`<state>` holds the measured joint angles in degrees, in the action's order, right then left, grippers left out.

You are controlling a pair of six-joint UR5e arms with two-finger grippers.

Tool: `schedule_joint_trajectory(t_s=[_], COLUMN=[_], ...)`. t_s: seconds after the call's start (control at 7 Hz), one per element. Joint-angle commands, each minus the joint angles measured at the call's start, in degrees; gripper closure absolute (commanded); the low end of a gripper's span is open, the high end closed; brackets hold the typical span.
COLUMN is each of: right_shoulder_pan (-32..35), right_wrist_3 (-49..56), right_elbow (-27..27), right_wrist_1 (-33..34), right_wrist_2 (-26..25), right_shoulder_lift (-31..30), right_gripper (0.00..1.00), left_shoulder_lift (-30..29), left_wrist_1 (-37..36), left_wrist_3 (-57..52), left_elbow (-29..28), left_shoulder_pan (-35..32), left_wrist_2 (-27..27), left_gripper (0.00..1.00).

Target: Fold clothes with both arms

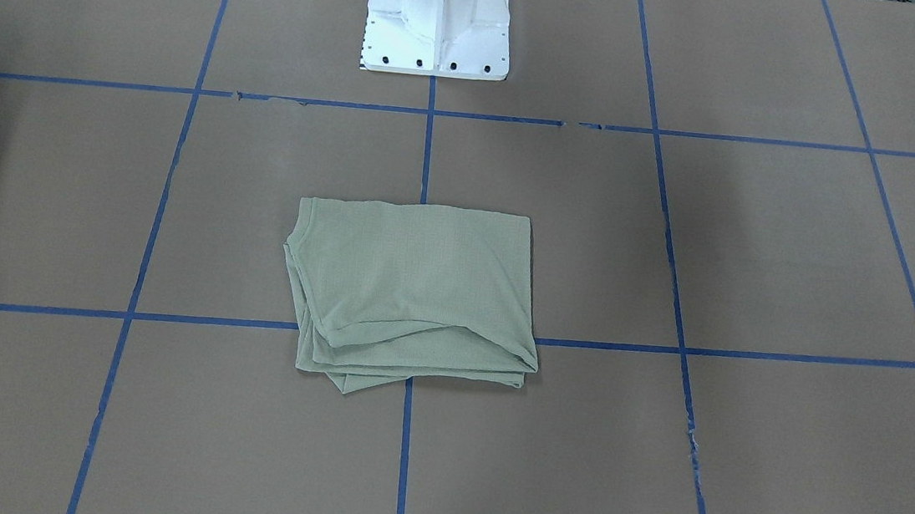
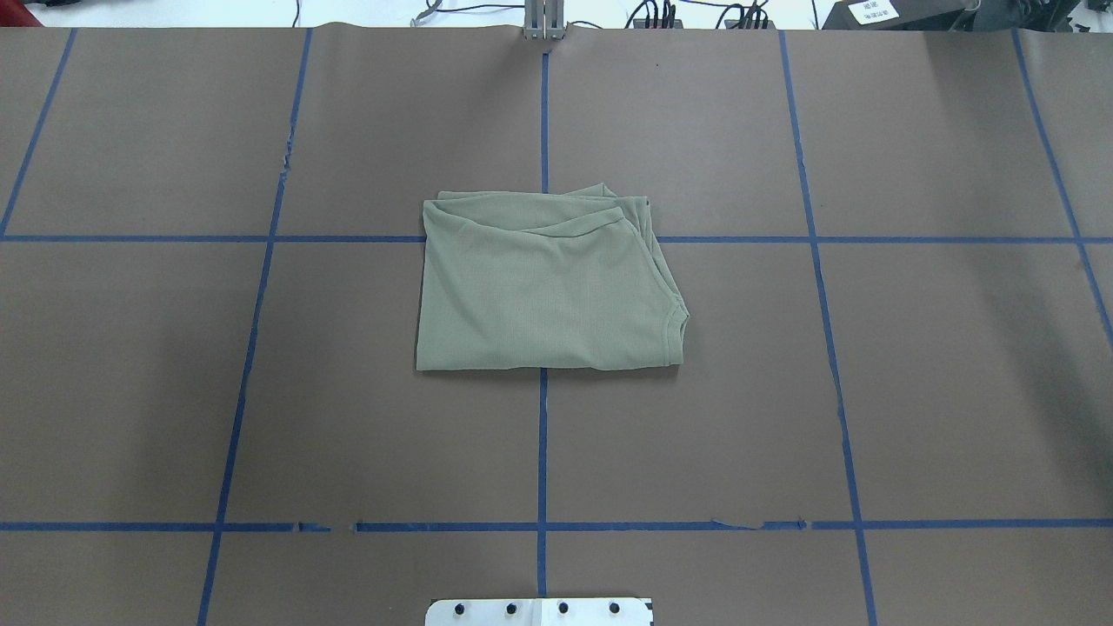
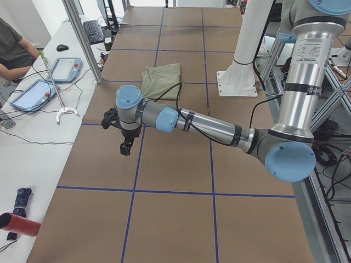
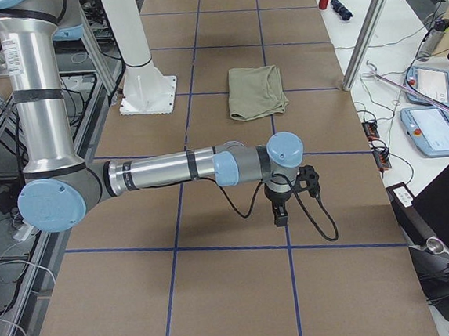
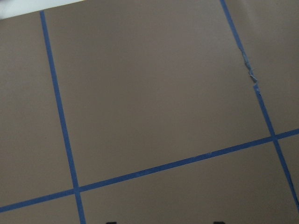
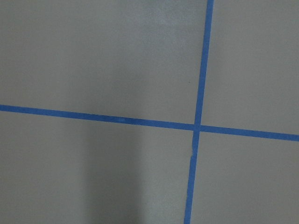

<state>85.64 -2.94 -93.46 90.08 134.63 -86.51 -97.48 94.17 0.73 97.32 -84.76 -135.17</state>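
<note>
**Shirt folded, both arms wide, still moving**

Stage, as I judge it: the fold is done or nearly done. The shirt (image 2: 543, 287) lies as a compact rectangle on the table (image 2: 913, 391), straight out in front of the pedestal (image 1: 437, 28) and centred on it. Neither arm touches it.

- **Left gripper** (image 3: 126, 145): hangs over bare table, well off to the pedestal's left.
- **Right gripper** (image 4: 282, 210): the same, well off to the pedestal's right.
- **Fingers:** only the side cameras show them, and they are apart on the left gripper, but on the right one I can't tell if they are apart or together. No cloth hangs from either.

If a tidy-up is wanted, work the edge far from the pedestal. Pinch both far corners together, tug evenly and stay low so the stack doesn't unroll. Otherwise keep the arms away.

**Look:**
- Sage-green thin knit in several layers, with a smooth top.
- The edge nearest the pedestal is clean.
- The far edge has staggered layers, with a corner poking out on the pedestal's right.
- There is a curved seam on that same side.
</note>
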Motion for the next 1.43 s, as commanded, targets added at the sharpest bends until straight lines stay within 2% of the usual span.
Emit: schedule_joint_trajectory(t_s=[0.0, 0.29, 0.43, 0.57, 1.29], right_shoulder_pan=[-0.03, -1.34, -2.31, -2.75, -2.58], right_wrist_3=[-0.49, -0.93, -0.84, 0.12, 2.14], right_elbow=[0.12, 0.04, 0.3, -0.05, 0.48], right_wrist_1=[0.01, 0.97, 5.68, 8.25, 7.83], right_wrist_2=[-0.95, -1.12, -1.99, -5.48, -5.52], right_shoulder_lift=[-0.5, 0.63, 3.95, 5.28, 3.11], right_gripper=[0.0, 0.0, 0.0, 0.0, 0.0], left_shoulder_lift=[4.9, 4.75, 4.84, 4.84, 4.76], left_wrist_1=[0.92, 1.37, 1.19, 1.28, 0.31], left_wrist_3=[-2.13, -1.25, -1.17, -1.17, 3.14], left_elbow=[0.76, 0.16, 0.41, 0.15, -0.02], left_shoulder_pan=[-0.32, -0.32, -0.4, -0.32, -1.9], left_wrist_2=[-0.18, -0.18, -0.18, -0.09, -0.27], left_gripper=[0.0, 0.0, 0.0, 0.0, 0.0])
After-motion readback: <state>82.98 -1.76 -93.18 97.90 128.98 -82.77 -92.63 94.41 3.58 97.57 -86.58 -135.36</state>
